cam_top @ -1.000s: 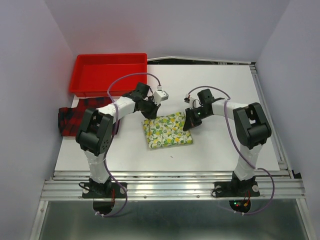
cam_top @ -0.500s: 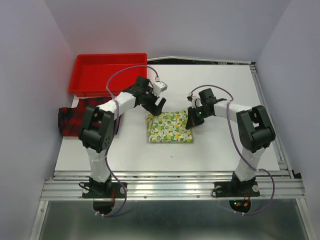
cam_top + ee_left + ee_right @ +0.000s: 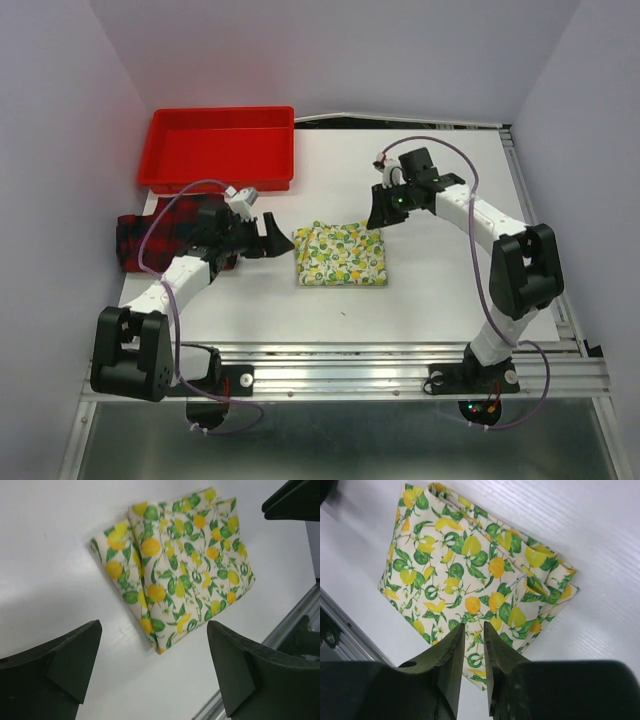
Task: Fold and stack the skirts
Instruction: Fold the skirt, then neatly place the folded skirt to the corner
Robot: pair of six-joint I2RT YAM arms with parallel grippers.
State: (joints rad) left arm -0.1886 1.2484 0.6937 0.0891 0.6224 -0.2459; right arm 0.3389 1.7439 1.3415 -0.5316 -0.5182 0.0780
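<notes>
gaping wide, left end effector [image 3: 152,640] faces folded lemon skirt [image 3: 175,565], seemingly apart.

Bright even light, soft shadows, mostly sharp, close foreground slightly blurred

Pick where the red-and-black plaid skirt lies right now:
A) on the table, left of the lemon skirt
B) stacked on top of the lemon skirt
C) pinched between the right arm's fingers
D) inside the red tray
A: the plaid skirt lies on the table just in front of the red tray, well to the left of the lemon skirt, which has nothing stacked on it.
</notes>
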